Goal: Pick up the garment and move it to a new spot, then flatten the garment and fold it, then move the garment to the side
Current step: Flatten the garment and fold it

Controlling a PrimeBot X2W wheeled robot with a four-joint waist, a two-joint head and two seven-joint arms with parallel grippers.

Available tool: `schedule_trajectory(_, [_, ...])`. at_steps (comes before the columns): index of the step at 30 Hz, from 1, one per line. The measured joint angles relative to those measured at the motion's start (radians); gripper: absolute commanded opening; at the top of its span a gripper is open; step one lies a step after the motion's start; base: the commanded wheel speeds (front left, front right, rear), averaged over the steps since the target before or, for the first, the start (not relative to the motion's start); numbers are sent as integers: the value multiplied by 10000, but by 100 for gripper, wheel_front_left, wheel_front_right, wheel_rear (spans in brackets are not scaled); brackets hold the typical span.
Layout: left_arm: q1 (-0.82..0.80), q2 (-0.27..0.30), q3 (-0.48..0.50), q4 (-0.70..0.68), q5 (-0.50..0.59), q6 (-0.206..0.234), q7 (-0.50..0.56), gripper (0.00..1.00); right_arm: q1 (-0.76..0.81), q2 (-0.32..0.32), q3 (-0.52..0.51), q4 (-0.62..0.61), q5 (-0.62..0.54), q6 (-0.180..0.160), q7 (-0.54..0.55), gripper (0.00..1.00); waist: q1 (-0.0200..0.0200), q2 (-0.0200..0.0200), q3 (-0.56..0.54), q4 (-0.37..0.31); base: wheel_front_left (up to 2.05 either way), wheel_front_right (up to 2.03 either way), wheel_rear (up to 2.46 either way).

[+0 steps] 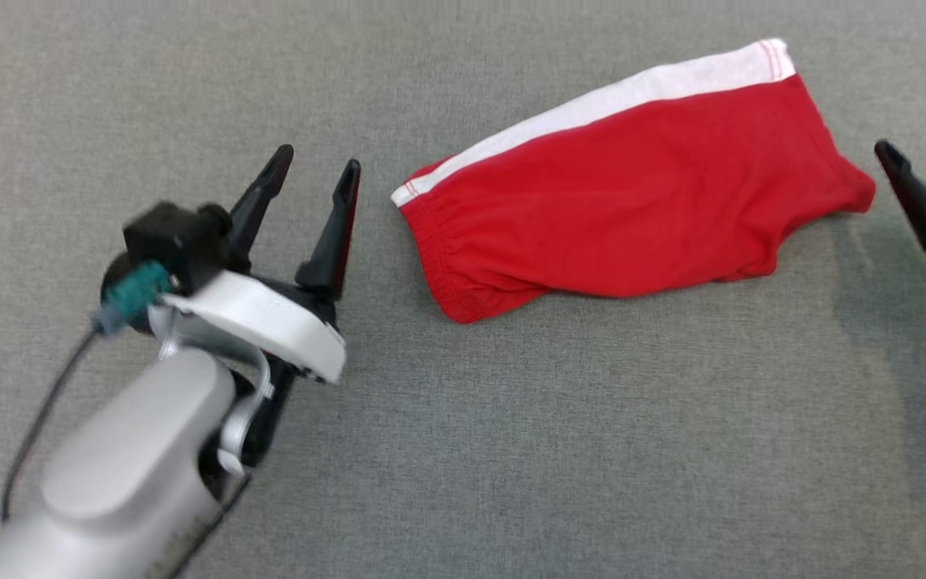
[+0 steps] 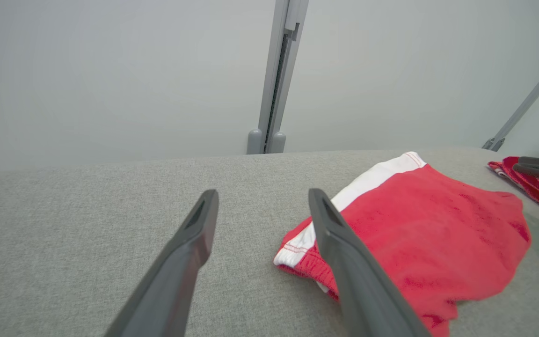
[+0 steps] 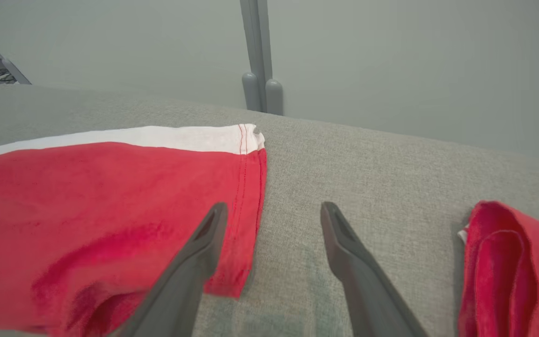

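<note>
The table (image 1: 511,450), covered in grey woven cloth, takes up most of the head view. The garment (image 1: 632,193), a pair of red shorts with a white side stripe, lies flat toward its far right part. The elastic waistband points at the robot's left and the stitched leg hem at its right. It looks already doubled over lengthwise, one leg on the other, so the flattening and first fold seem done. What is left is probably a crosswise fold, then the shift to the side.

The left hand (image 1: 318,158) hovers just beside the waistband end, fingers spread and grasping nothing. The right hand (image 1: 915,138) sits near the hem end, likewise released and empty, one finger over the hem corner in its wrist view. A second red cloth (image 3: 508,267) lies bunched further right, apart from the shorts.

The next move calls for the right hand to dip and pinch both layers at its end without dragging the top layer askew
</note>
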State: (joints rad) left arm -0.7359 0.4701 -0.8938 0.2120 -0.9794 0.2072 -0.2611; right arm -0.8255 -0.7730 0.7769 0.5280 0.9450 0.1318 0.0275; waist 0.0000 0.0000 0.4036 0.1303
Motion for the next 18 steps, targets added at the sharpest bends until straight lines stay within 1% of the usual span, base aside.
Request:
schedule_trajectory(2, [872, -385, 826, -727, 1045, 654, -21, 100, 406, 113, -153, 102, 205, 0, -102, 100, 0, 0, -232, -1, 0, 0, 0])
schedule_trajectory(4, [1893, -855, 1402, -1338, 1994, 1104, -21, 100, 668, 213, -345, 295, 500, 0, -104, 100, 0, 0, -383, 76, 0, 0, 0])
schedule_trajectory(7, [2960, -1503, 1793, -2002, 3269, 1373, -21, 100, 721, 278, -577, 660, 779, -2, 88, 100, 0, 0, -446, 350, 0, 0, 0])
schedule_trajectory(9, [3388, -1902, 1921, -2236, 3914, 1358, -21, 100, 651, 347, -802, 920, 1101, -2, 380, 100, 0, 0, -434, 584, 0, 0, 0])
schedule_trajectory(11, [3649, -2280, 1902, -2330, 4514, 1233, -21, 100, 457, 360, -934, 1331, 1300, -2, 828, 100, 0, 0, -385, 847, 0, 0, 0])
schedule_trajectory(15, [3861, -2901, 1954, -2305, 5298, 782, -21, 100, -197, 270, -943, 2151, 1001, -4, 1453, 100, 0, 0, -228, 1382, 0, 0, 0])
schedule_trajectory(18, [3959, -3256, 2109, -2199, 5639, 445, -21, 100, -558, 364, -930, 2709, 807, -2, 1735, 100, 0, 0, -86, 1716, 0, 0, 0])
